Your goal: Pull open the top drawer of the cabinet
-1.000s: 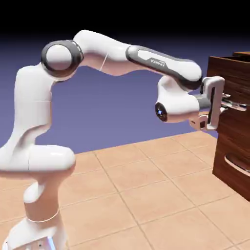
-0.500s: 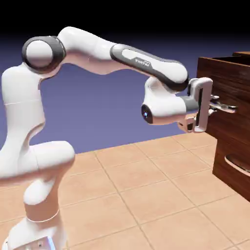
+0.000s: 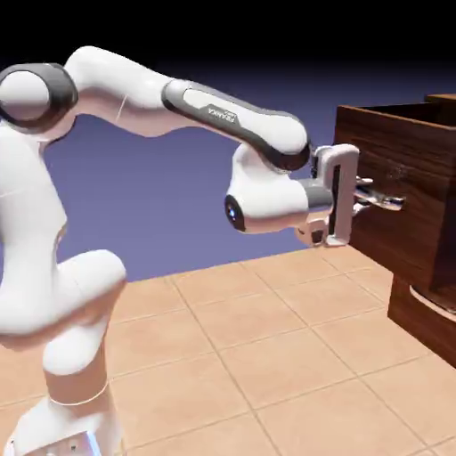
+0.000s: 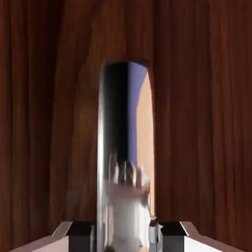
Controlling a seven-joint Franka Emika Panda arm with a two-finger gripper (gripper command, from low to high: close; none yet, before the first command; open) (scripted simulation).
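The cabinet (image 3: 426,331) of dark reddish-brown wood stands at the exterior view's right edge. Its top drawer (image 3: 405,147) juts out toward the arm, well past the cabinet's lower front. My gripper (image 3: 378,198) is shut on the drawer's silver bar handle (image 3: 388,200). In the hand view the handle (image 4: 125,142) runs as a shiny bar up the middle, mirroring the hand, with the drawer's wood front (image 4: 202,123) filling the rest. Both grey fingertips (image 4: 81,235) press in on the bar from either side at the bottom edge.
The lower drawer's silver handle (image 3: 435,303) shows under the pulled-out top drawer, with that drawer shut flush. A tan tiled floor (image 3: 267,356) spreads between the robot's base and the cabinet.
The arm has drawn back toward the exterior view's left, gripper still on the handle. The top drawer has slid out with it, farther in each frame.
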